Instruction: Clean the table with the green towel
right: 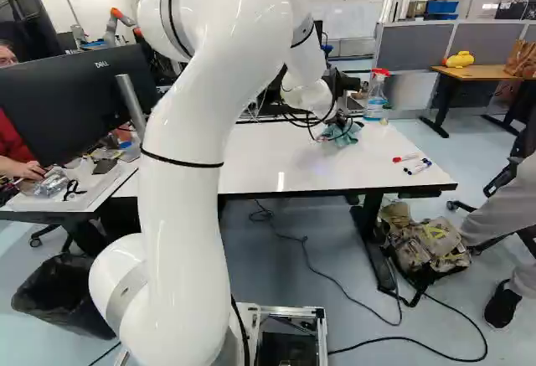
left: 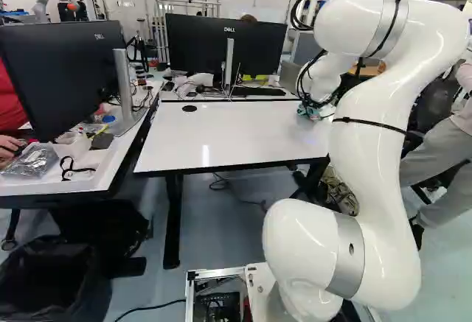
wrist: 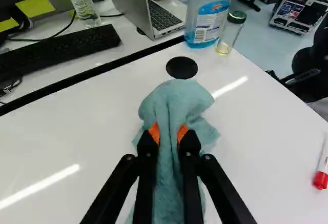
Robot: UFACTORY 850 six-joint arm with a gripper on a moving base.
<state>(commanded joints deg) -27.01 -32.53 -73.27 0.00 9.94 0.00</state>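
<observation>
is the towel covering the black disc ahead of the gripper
No, the black disc shows whole on the table, just beyond the bunched towel.

One towel [wrist: 177,103], one spray bottle [wrist: 207,21], one laptop [wrist: 125,3], one bin [right: 63,299].

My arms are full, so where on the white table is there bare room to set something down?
In the left base view, the white table is bare from its left end to the towel, save for a flat black disc. A smaller patch lies between towel and markers. The far corner with the spray bottle and jar is crowded.
</observation>
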